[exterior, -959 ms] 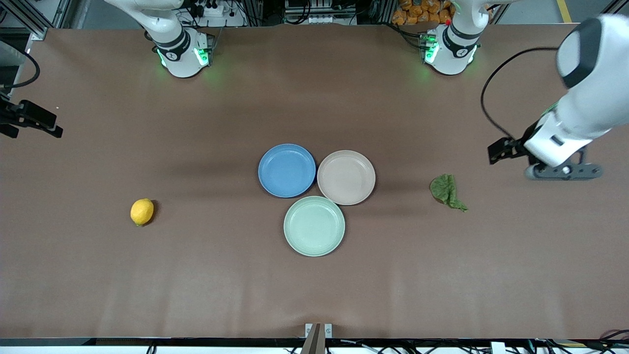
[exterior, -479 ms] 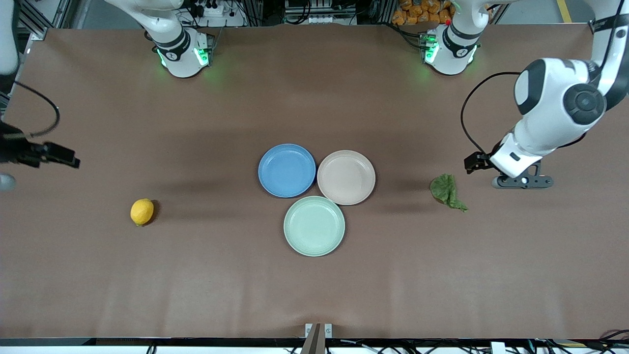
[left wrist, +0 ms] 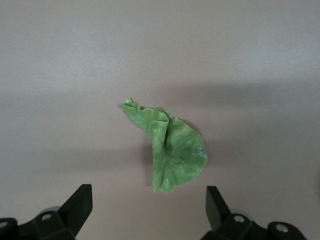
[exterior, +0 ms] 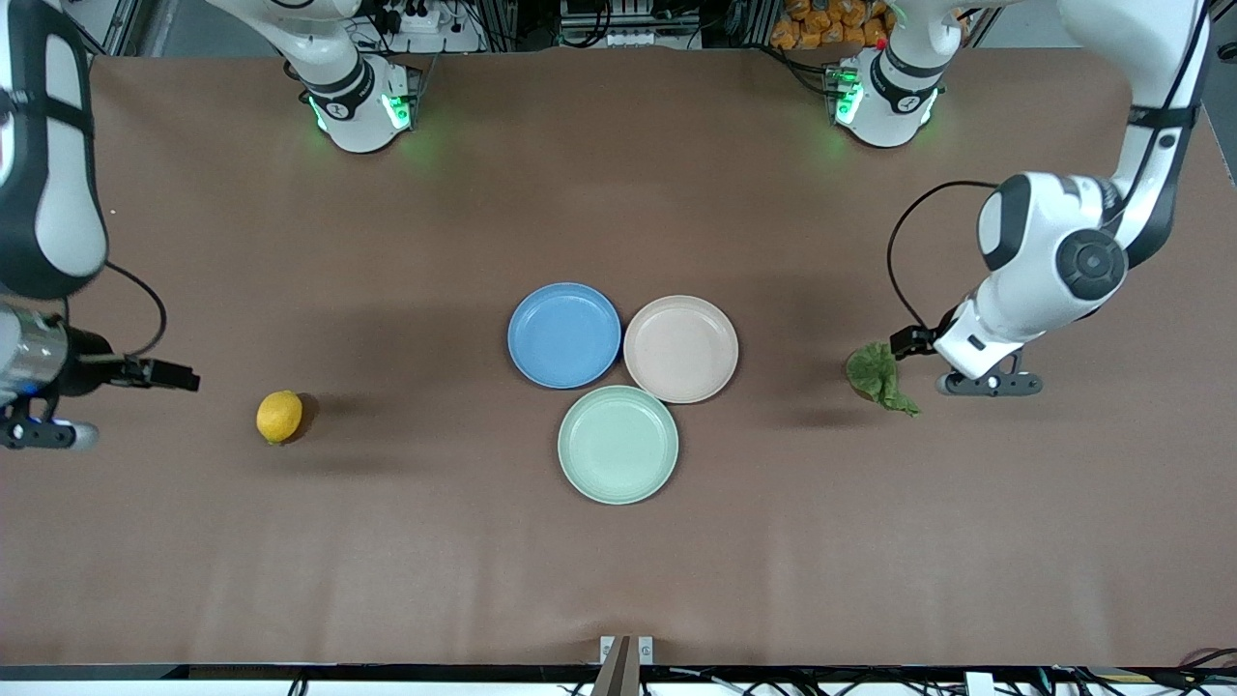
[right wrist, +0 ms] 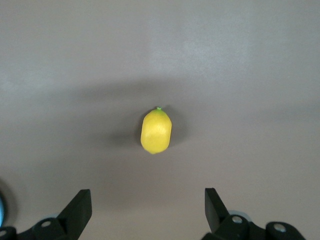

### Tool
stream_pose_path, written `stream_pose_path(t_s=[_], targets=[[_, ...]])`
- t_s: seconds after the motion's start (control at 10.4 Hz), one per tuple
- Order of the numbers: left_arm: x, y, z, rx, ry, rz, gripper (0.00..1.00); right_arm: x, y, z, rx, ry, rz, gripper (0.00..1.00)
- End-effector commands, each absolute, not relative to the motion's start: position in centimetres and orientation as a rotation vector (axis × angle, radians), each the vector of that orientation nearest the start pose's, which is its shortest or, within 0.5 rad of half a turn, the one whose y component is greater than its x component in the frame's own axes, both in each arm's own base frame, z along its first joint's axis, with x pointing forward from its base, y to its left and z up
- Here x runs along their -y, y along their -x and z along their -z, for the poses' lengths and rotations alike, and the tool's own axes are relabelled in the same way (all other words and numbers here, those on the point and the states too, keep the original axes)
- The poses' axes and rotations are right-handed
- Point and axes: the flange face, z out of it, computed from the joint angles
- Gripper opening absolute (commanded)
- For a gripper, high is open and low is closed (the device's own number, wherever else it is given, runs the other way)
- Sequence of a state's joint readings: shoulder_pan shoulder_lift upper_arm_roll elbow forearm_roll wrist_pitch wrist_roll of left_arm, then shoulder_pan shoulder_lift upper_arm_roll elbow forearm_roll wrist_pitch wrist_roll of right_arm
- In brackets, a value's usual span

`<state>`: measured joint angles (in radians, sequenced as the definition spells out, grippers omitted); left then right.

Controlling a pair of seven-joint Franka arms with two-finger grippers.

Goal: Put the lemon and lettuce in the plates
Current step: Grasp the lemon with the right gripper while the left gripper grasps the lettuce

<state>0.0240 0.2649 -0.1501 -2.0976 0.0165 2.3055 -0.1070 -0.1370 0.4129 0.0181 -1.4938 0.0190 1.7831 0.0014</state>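
Brown table [exterior: 618, 580], cables and orange clutter [exterior: 831, 24] along its top edge.

The brown table [exterior: 618, 561] carries three plates clustered at its middle; the blue plate [exterior: 564, 334] sits beside the beige-pink plate [exterior: 681, 348], their rims touching, the blue one toward the right arm's end; the mint-green plate [exterior: 618, 444] lies nearer to the front camera, against both. The lemon [exterior: 279, 417] rests well apart from the blue plate, toward the right arm's end; the lettuce [exterior: 877, 377] lies flat near the beige-pink plate, toward the left arm's end.
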Motion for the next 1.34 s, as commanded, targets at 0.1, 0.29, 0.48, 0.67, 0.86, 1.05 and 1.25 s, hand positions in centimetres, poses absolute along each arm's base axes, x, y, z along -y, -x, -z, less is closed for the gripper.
stream_pose_path(t_s=[0.1, 0.29, 0.48, 0.67, 0.86, 1.05, 1.25], targets=[[7.0, -56.9, -25.8, -0.088, 3.159, -0.077, 1.0, 8.5, -67.0, -36.8, -0.426, 3.071, -0.214, 1.0], [7.1, -57.0, -24.2, -0.09, 3.164, -0.082, 1.0, 7.8, -66.1, -32.2, -0.48, 3.067, -0.164, 1.0], [7.1, -57.0, -23.2, -0.087, 3.167, -0.087, 1.0, 6.2, -64.9, -28.1, -0.518, 3.065, -0.137, 1.0], [7.1, -57.1, -22.1, -0.085, 3.172, -0.083, 0.99, 6.2, -64.7, -25.6, -0.525, 3.059, -0.184, 1.0], [7.1, -57.1, -21.6, -0.085, 3.173, -0.085, 0.98, 6.3, -64.8, -24.0, -0.531, 3.055, -0.189, 1.0], [7.2, -57.0, -21.3, -0.087, 3.174, -0.09, 0.98, 6.5, -64.7, -22.2, -0.528, 3.054, -0.199, 1.0], [7.2, -57.1, -20.7, -0.089, 3.176, -0.085, 0.98, 6.5, -64.7, -20.7, -0.518, 3.055, -0.205, 1.0]])
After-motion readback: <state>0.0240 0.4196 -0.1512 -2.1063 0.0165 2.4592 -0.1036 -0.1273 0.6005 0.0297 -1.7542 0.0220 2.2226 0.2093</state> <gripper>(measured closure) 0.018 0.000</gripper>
